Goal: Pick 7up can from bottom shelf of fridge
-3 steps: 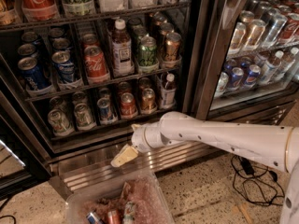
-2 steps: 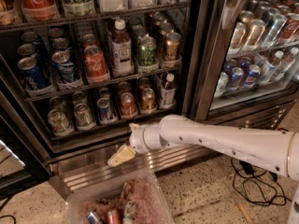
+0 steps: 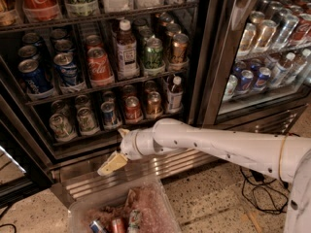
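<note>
Nearest me, the plastic bin [image 3: 74, 211] of loose cans sits at six o'clock under the gripper [image 3: 112, 163]. Nothing shows in its grasp, and it's fully open. It hangs low before the steel base panel [image 3: 82, 182]. The 7up can [image 3: 86, 120] stands at eleven o'clock on the bottom shelf [image 3: 97, 136], packed among lookalikes. Push straight in and I'd likely strike the panel or shelf edge. Come in wide and I'd topple its neighbours.

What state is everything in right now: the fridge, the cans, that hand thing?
fridge: door open, racks stocked.
bottom shelf: fully stocked.
7up can: upright at the shelf's left end, untouched.
hand: low before the steel base panel, below the bottom shelf, carrying no can.
neighbouring cooler: glass door shut.
plastic bin: on floor, cans lying inside.
</note>
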Controlling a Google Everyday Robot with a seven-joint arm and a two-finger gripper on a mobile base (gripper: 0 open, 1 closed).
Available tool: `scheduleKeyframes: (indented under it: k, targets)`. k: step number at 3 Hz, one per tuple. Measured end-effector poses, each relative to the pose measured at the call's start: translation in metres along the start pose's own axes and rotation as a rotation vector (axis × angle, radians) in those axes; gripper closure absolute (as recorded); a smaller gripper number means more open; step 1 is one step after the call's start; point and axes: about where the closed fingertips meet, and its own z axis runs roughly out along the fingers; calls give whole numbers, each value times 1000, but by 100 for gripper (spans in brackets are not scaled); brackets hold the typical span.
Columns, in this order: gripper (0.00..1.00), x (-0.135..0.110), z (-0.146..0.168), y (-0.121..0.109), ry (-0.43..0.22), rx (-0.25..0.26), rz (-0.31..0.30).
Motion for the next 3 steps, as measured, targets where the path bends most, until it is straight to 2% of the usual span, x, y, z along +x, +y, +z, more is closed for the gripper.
scheduleKeyframes:
  k: [3]
  targets:
    - [0,-20,49,4,-2,-82,-41]
